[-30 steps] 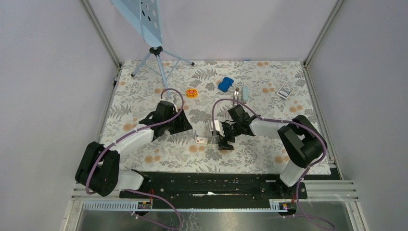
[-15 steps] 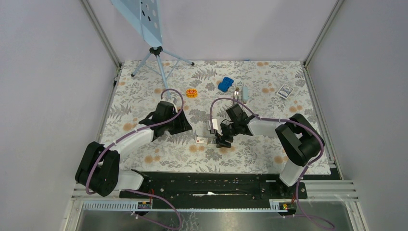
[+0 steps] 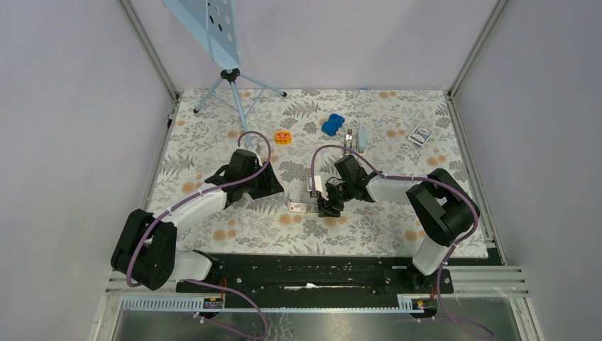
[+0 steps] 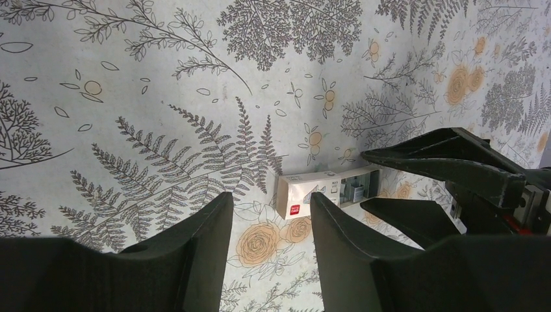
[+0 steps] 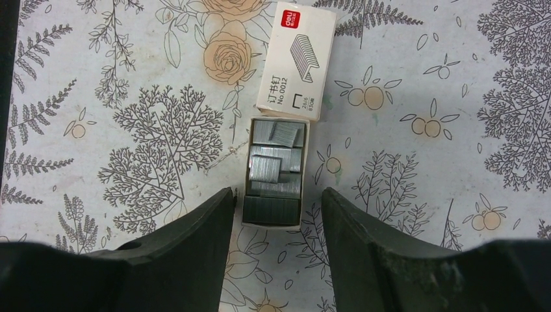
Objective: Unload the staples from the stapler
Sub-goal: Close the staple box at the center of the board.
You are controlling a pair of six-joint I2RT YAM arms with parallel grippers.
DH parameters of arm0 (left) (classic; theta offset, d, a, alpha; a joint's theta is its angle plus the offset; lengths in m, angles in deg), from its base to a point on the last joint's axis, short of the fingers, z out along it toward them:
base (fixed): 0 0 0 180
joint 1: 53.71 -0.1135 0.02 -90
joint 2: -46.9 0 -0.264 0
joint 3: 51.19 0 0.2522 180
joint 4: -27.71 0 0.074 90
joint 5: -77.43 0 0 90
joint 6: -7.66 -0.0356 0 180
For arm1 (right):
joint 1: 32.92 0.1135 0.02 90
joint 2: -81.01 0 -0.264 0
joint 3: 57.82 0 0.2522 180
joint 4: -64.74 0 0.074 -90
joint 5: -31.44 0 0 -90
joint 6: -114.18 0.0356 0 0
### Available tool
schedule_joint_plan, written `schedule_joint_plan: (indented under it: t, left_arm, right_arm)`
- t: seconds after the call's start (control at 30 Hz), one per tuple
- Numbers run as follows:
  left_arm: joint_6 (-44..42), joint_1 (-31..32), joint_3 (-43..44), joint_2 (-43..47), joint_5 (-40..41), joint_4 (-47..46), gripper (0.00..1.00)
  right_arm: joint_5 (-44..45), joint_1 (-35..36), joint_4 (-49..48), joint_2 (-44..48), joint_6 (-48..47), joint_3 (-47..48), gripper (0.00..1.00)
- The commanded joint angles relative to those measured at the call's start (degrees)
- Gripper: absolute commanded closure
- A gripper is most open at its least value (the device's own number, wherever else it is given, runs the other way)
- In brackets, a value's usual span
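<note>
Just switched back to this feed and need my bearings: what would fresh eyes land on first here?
The small white staple box near the middle of the floral cloth, its tray slid out and holding grey staple strips, with the right gripper open, fingers either side of the tray. The left gripper hangs open and empty to the box's left, and a blue board on a tripod stands at the far left corner.
</note>
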Motion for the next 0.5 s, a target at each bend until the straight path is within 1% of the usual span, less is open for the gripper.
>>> schedule_joint_plan:
  t: [0.0,0.13,0.2,0.47]
  left_arm:
    - [-0.4,-0.3,0.4,-0.2,-1.1,-2.2,0.49]
    - [-0.4,-0.3,0.4,-0.4,-1.3,-2.3,0.50]
    - [-0.4,-0.3,0.4,-0.3,-1.4,-2.4,0.50]
    - [-0.3,-0.3,0.3,-0.8,-1.9,-2.5,0.50]
  right_arm:
    - [0.2,0.6,-0.8,0.3,-0.5,-1.0,0.43]
    - [0.1,0.6,-0.5,-0.2,-0.7,-0.7,0.55]
    - [-0.2,0.6,0.4,-0.5,-1.2,-0.3,0.59]
    - [1.9,2.2,1.4,-1.4,-2.0,0.3,0.59]
